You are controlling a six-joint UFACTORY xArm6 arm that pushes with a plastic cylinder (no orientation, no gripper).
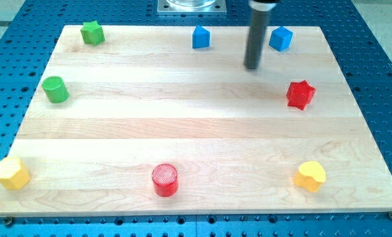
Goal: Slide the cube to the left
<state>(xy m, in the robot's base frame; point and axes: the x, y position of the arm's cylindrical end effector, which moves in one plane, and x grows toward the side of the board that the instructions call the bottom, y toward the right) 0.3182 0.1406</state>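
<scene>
blue cube (281, 38): upper right of frame, near the tabletop's top edge; sits flat, touching nothing
my tip (252, 66): end of the dark rod, just left of and slightly below the blue cube; small gap, not touching
pincer: none on this arm, just the rod; open/closed cannot be told
blue house-shaped block (200, 37): top centre, left of the rod
red star (300, 94): right side, below the cube
green star (92, 32): upper left corner
green cylinder (54, 89): left edge, below green star
yellow block, hexagon-like (12, 173): lower left corner, overhanging the edge
red cylinder (165, 180): bottom centre
yellow block, heart-like (310, 176): lower right
tabletop (183, 125): pale wood board on blue perforated base
</scene>
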